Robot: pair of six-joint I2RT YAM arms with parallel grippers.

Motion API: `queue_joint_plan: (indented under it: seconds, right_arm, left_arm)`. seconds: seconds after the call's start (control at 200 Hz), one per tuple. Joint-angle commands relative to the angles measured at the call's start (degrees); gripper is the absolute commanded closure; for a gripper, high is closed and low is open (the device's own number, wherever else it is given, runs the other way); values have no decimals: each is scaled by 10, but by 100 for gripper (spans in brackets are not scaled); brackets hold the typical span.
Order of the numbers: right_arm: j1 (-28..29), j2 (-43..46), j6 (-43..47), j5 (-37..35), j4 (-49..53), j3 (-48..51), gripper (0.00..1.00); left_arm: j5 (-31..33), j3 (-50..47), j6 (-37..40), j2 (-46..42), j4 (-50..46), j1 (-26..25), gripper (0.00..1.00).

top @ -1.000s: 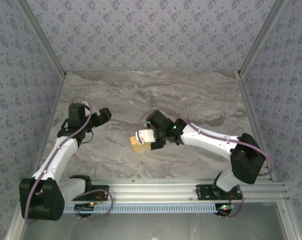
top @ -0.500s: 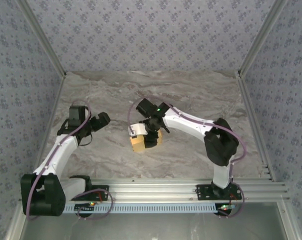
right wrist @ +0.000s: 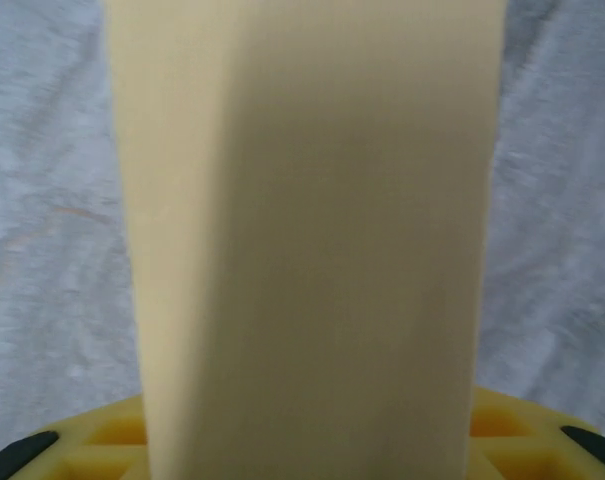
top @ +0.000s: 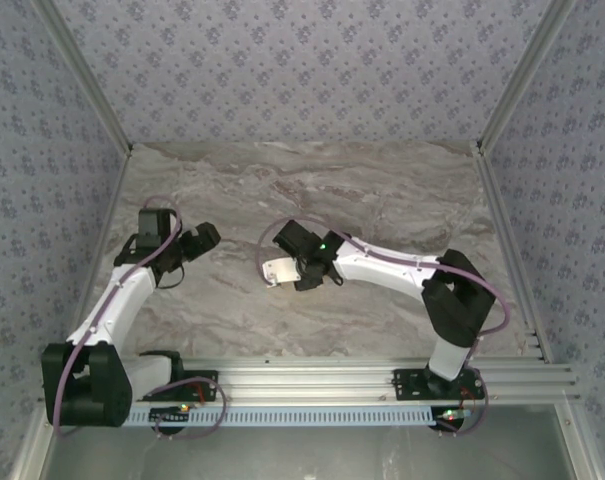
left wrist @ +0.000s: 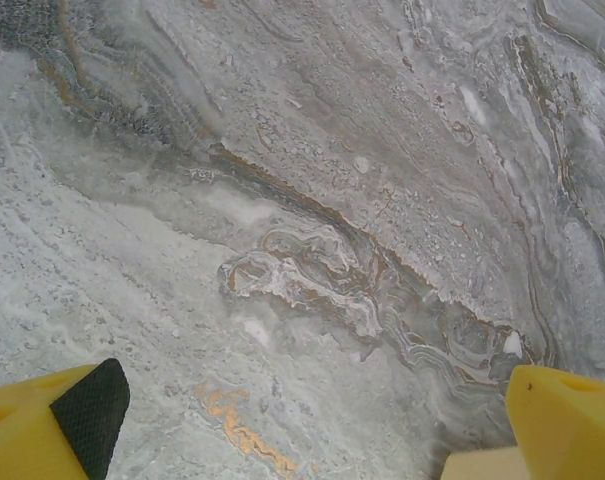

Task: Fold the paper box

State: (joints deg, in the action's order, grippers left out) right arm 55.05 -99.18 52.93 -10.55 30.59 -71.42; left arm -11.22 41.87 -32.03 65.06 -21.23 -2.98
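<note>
On the grey veined marble-look worktop [top: 402, 190], the orange-yellow thin cardboard paper box [right wrist: 312, 250] stands hard against the right tool [top: 280, 271], one smooth panel rising between its jaws; whether they clamp it I cannot tell. Folding seems well along, with any remaining flaps hidden. The left tool [top: 204, 237] hangs wide open, empty. A second ago the box was partly in view at the right tool.

White arms [top: 117, 300], black joints, purple cables [top: 162, 215], yellow fingers [left wrist: 567, 420], black pads [left wrist: 90, 400]
</note>
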Motion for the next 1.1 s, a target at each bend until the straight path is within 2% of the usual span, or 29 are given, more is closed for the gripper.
queue_joint_plan:
  seconds: [0.0,0.105,0.19,0.255,0.31,0.435,0.48,0.495,0.62,0.71,0.834,0.959,1.024,1.094]
  right_arm:
    - [17,20,-45,-143,-94,42,52]
    - [37,11,-106,-188,-114,73,54]
    - [51,4,-165,-181,-112,92,53]
    - [64,6,-198,-178,-108,105,44]
    - [72,16,-226,-168,-98,110,36]
    - [68,73,-248,-96,-63,116,20]
    - [61,101,-241,-55,-47,116,8]
    - [59,112,-239,-47,-43,116,1]
    - [29,212,-228,61,-21,120,0]
    - [-21,308,-206,139,-34,139,0]
    - [-161,445,-246,183,-146,200,0]
    - [-314,531,-342,127,-256,269,0]
    - [-376,551,-401,85,-302,313,0]
    - [-438,555,-460,77,-351,371,0]
  left_arm:
    - [5,1,-4,7,9,3,1]
    - [8,-6,-14,7,33,3,1]
    - [-11,-23,-6,0,78,-2,1]
    - [-24,-36,3,-3,113,-6,1]
    - [-5,-37,13,-5,114,-10,1]
    - [37,-39,47,-16,112,-17,1]
    - [45,-39,69,-27,114,-20,1]
    - [49,-39,77,-30,115,-21,1]
    - [121,-36,131,-69,107,-34,1]
    - [180,-50,150,-104,122,-47,1]
    - [194,-106,166,-165,207,-76,1]
    - [220,-163,260,-197,285,-100,1]
    - [223,-197,312,-199,333,-99,1]
    - [238,-226,347,-188,373,-99,1]
